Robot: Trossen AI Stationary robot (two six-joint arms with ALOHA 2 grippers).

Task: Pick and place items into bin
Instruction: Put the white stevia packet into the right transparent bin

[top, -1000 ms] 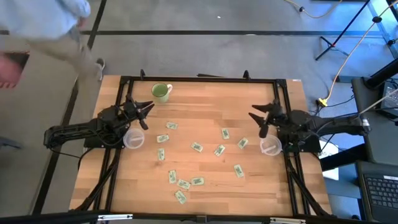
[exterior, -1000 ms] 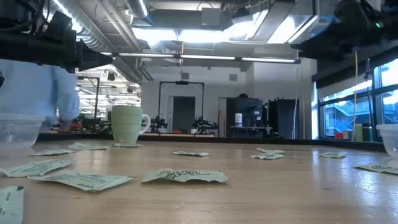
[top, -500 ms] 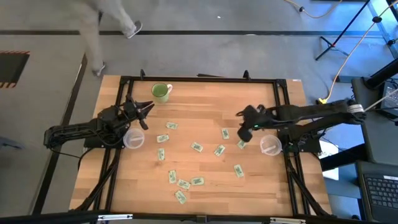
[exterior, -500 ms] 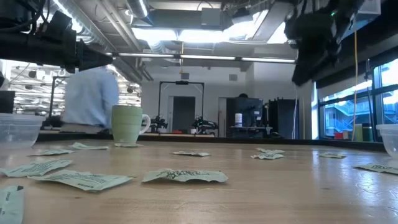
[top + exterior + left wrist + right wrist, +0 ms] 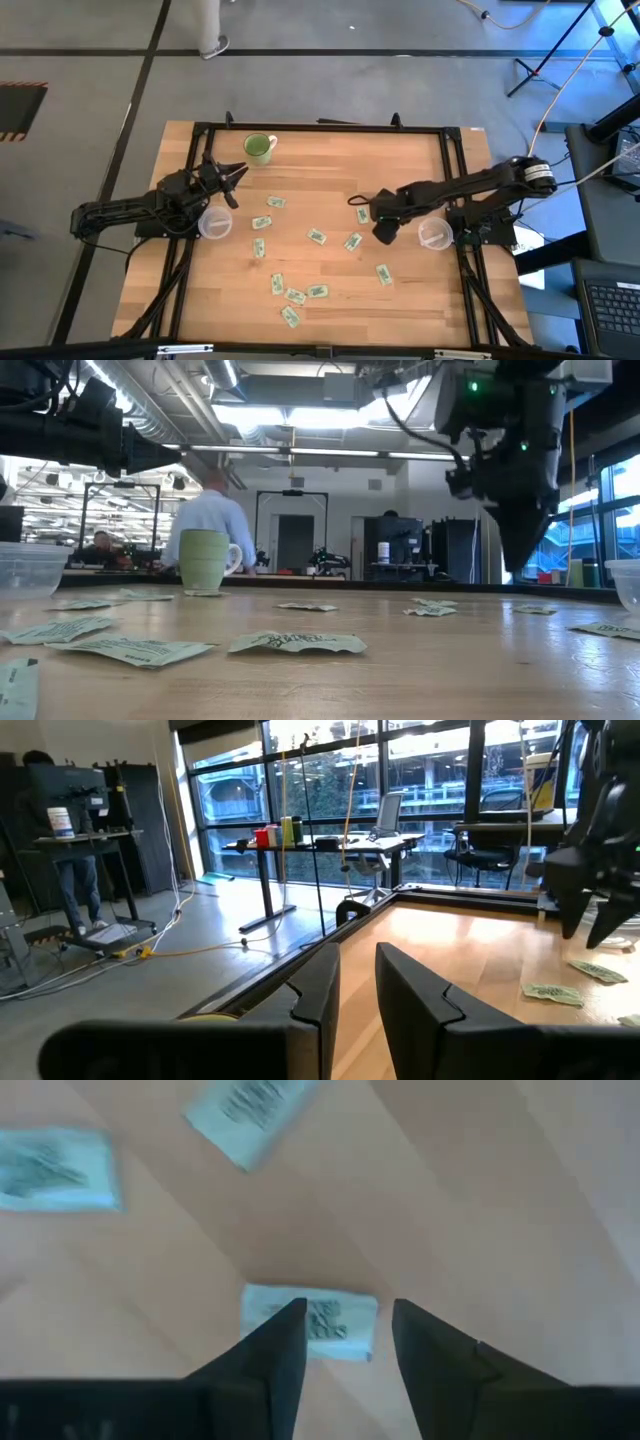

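Right claw [image 5: 381, 232] stretched out over the middle of the wooden counter [image 5: 330, 160], pointing down, fingers [image 5: 270, 1360] parted a little with nothing between them. Directly under its tips, seen in the right wrist view, one packet [image 5: 312, 1323] lying flat on the wood, showing through the gap between the fingers; not visibly touched. Two more packets [image 5: 55, 1170] farther ahead of that claw in the same view. Rest of the packets [image 5: 317, 237] scattered flat across the counter, most of them to the claw's far side toward the left arm, a few nearer the front edge [image 5: 294, 296]. Clear plastic cup [image 5: 434, 234] just behind the right claw, beside its arm.

Left claw [image 5: 232, 172] parked off at the opposite side, near the green mug [image 5: 259, 148], fingers [image 5: 410, 1000] slightly apart and empty. Second clear cup [image 5: 214, 222] close beside it. In the low view, a person [image 5: 212, 520] standing in the room behind the mug.
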